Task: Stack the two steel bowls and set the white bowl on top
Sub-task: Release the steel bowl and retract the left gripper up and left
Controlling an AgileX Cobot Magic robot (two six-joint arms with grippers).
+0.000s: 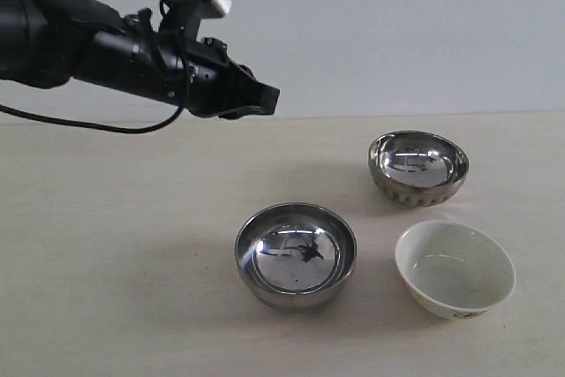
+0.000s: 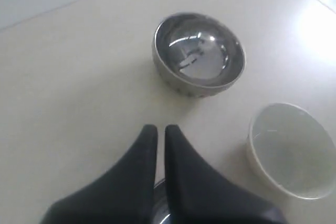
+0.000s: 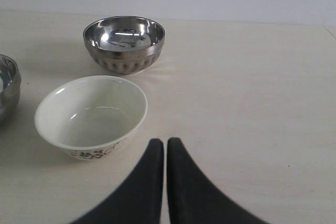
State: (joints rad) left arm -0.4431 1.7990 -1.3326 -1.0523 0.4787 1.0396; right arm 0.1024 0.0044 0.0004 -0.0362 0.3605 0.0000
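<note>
Pale beige table [image 1: 115,262] is carrying all three bowls, each standing upright and apart from the others. The black left arm [image 1: 88,41] is reaching in from the left of the exterior view and hanging in the air well above the surface, touching nothing.

The smooth steel bowl [image 1: 296,255] is sitting nearest the camera at the middle of the table, mirroring the room inside. To its right the white bowl [image 1: 455,268] is resting close by with a gap between them, showing a small dark pattern low on its outer wall. Behind the white bowl, farther back, the dimpled steel bowl [image 1: 418,167] is standing alone, its row of dimples running low around its side.

The left gripper [image 2: 160,128] is hovering with its two dark fingers pressed nearly together, only a thin slit showing and nothing between them; the dimpled bowl is lying ahead of it. The right gripper [image 3: 166,142] is likewise keeping its fingers closed on nothing, pointing over bare table just beside the white bowl.
</note>
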